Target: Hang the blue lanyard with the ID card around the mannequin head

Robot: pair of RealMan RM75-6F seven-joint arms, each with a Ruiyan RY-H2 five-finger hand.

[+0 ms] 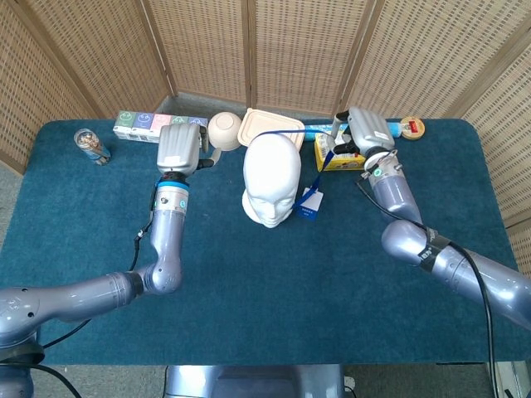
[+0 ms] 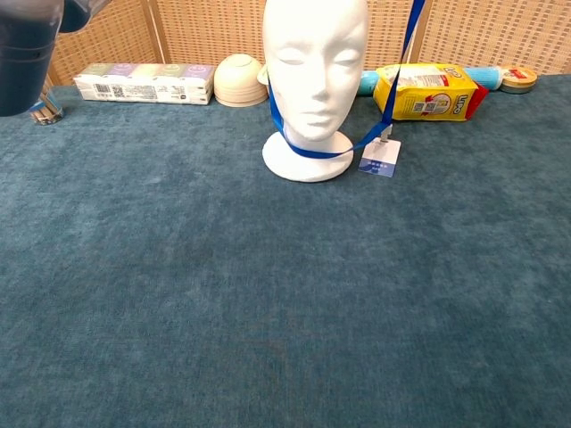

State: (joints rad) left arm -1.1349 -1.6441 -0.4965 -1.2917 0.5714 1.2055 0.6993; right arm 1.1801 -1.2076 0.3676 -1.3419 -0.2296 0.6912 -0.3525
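The white mannequin head (image 1: 271, 178) (image 2: 314, 71) stands upright at the table's middle back. The blue lanyard (image 2: 308, 151) loops around its neck. One strand (image 1: 325, 162) rises to the right into my right hand (image 1: 362, 133), which pinches it above the yellow bag. Low at the mannequin's right the ID card (image 1: 309, 205) (image 2: 379, 159) hangs; I cannot tell whether it touches the cloth. My left hand (image 1: 184, 146) hovers left of the head near the bowl and holds nothing, short finger ends showing apart at its side. In the chest view only a dark blur of the left arm (image 2: 27, 45) shows.
Along the back edge lie a clear cup of sticks, a long pastel box (image 1: 145, 124), a cream bowl (image 1: 222, 128), a beige lidded container (image 1: 270, 124), a yellow bag (image 2: 421, 91), a blue roll (image 2: 486, 73) and a round wooden item (image 1: 412, 127). Wicker screens stand behind.
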